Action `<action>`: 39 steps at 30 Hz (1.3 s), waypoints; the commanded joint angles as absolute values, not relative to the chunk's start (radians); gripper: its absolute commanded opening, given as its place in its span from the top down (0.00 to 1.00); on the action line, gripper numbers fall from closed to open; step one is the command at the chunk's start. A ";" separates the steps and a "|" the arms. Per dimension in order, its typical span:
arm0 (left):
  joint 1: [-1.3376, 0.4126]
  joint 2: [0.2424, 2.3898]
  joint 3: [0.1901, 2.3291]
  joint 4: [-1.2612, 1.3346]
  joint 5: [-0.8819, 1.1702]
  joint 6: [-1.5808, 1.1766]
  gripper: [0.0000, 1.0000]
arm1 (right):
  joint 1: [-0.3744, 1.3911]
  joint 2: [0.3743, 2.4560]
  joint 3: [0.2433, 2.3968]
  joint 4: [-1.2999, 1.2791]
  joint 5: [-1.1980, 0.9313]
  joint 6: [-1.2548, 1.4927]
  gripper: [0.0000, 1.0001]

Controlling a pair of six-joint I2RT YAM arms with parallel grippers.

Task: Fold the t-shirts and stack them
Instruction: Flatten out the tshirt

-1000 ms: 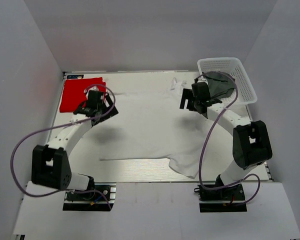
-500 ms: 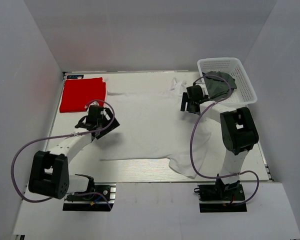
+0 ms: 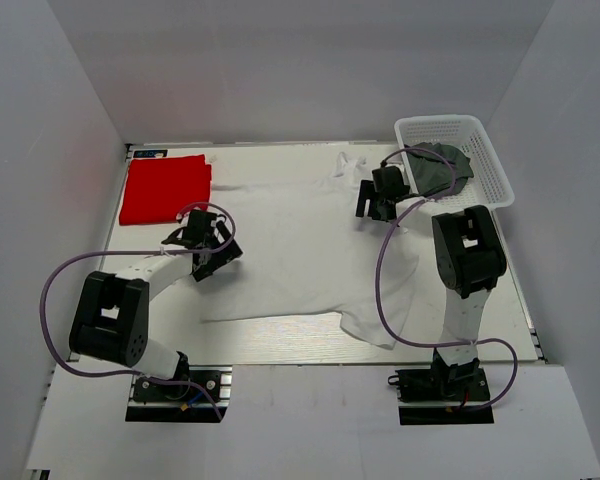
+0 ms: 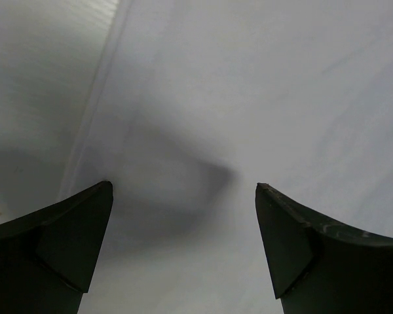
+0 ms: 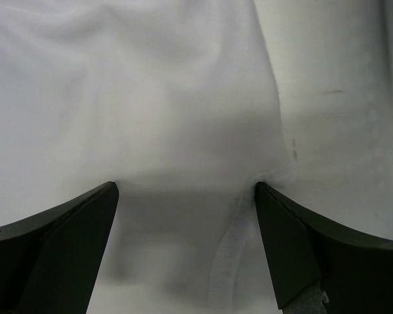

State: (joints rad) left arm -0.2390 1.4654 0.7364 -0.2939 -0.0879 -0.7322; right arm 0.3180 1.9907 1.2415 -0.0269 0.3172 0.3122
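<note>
A white t-shirt point(image 3: 300, 250) lies spread over the middle of the table. The folded red t-shirt point(image 3: 165, 188) rests at the far left corner. In the basket sits the dark grey-green t-shirt point(image 3: 438, 170). My left gripper point(image 3: 218, 258) is low over the white shirt's left edge, open, with only cloth point(image 4: 262, 98) and bare table beneath it point(image 4: 183, 190). At the shirt's right shoulder my right gripper point(image 3: 372, 210) is also open. Its fingertips point(image 5: 262, 196) touch the white cloth point(image 5: 150, 98) beside a hem, and the jaws straddle a fold point(image 5: 187, 190).
A white lattice basket point(image 3: 480, 140) stands at the far right corner, right of my right gripper. Grey walls enclose the table on three sides. A strip of bare table point(image 3: 280, 345) runs along the near edge, between the arm bases.
My left gripper has drawn back from beside the red shirt to the white shirt's left edge. The right arm has folded upright and its gripper has come down toward the white shirt. Both stayed open.
</note>
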 commanded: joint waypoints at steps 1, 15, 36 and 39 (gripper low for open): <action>-0.230 1.465 0.759 -0.425 -0.204 -0.762 0.00 | 0.319 2.014 1.229 0.057 0.143 0.359 0.10; -0.239 1.350 0.877 -0.485 -0.301 -0.745 0.00 | 0.313 2.008 1.413 -0.165 0.446 0.488 0.10; -0.239 0.801 0.420 -0.795 -0.176 -1.092 0.25 | 0.433 1.413 0.920 -0.225 0.305 0.554 0.10; -0.239 0.792 0.384 -0.781 -0.166 -1.106 0.41 | 0.434 1.348 0.885 -0.288 0.321 0.601 0.10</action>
